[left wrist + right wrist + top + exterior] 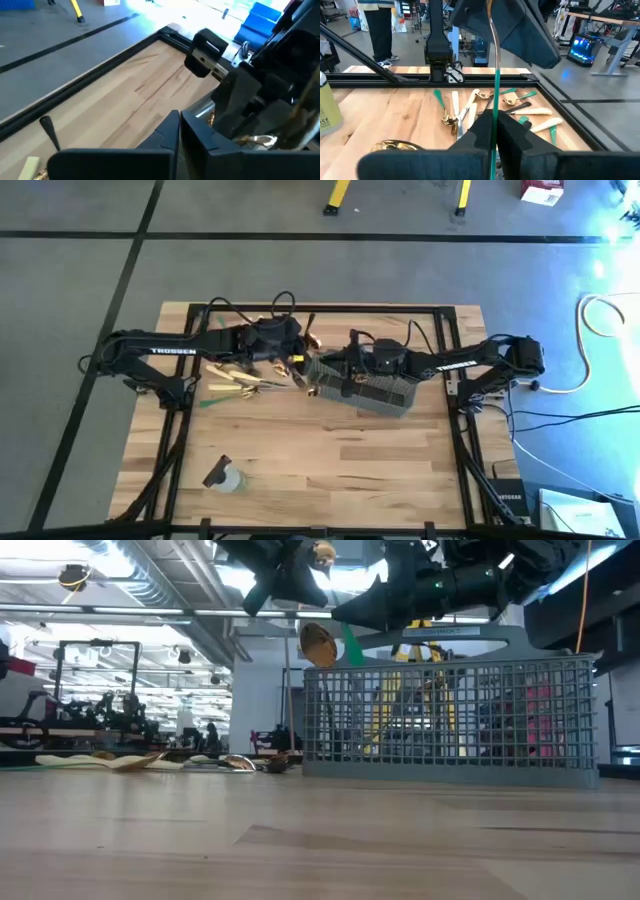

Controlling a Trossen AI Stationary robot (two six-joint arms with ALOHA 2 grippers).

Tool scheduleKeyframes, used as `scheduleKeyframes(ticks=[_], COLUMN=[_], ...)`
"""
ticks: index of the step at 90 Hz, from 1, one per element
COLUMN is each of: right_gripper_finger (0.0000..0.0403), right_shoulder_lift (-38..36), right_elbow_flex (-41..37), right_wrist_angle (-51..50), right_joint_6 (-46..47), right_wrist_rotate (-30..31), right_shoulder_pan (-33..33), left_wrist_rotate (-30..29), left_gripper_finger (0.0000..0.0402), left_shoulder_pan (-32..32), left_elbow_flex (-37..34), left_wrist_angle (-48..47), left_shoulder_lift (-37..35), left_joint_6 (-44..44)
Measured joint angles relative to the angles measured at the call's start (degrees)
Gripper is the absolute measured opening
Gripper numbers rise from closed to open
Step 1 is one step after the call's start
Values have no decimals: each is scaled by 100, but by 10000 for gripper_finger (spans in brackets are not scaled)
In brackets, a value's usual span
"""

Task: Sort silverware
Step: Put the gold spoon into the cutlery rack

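Note:
A slim utensil with a green handle and gold shaft stands nearly upright in the air above the left end of the grey wire basket. My right gripper is shut on its green part. My left gripper is at its gold upper end, fingers close together. In the high view both grippers meet at the basket's left end. More silverware, in gold, pale and green, lies flat in a loose pile on the table to the left. A gold spoon bowl shows just above the basket's left rim. My left gripper is shut with nothing between its fingers, beside the utensil's gold upper shaft, coming from above. My right gripper pinches the green handle between its two fingers, coming about level from the table's right, across the utensil. The utensil is lifted clear of the table and stands close to upright, its gold shaft rising above the fingers.
A small clear bottle lies near the table's front left. The black frame rails run along the table's edges. Bare wood lies in front of the basket and across the table's near half.

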Motion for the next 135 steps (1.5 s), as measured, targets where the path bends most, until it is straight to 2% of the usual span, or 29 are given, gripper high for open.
scheduleKeyframes(ticks=[19,45,76,88,99,116,128,135], right_gripper_finger=[4,38,4,8,47,119,129,123], right_shoulder_lift=[0,0,0,-114,-318,-433,-398,-398], right_elbow_flex=[0,0,0,24,318,954,1079,1080], right_wrist_angle=[-9,33,-110,-194,-959,-3095,-3996,-4231], right_joint_6=[-43,-43,-52,-172,-180,-148,0,168], right_wrist_rotate=[113,281,226,44,52,116,727,810], right_shoulder_pan=[2,0,-2,2,59,299,471,452], left_wrist_rotate=[7,14,108,126,127,158,167,167], left_gripper_finger=[0,0,0,0,0,0,0,0], left_shoulder_pan=[-1,-1,-3,-3,-3,-3,-3,-3], left_elbow_flex=[0,0,0,0,0,0,0,0], left_wrist_angle=[13,177,227,227,226,223,223,228], left_shoulder_lift=[0,0,0,0,0,2,2,2], left_joint_6=[-17,-30,-10,37,62,149,196,207])
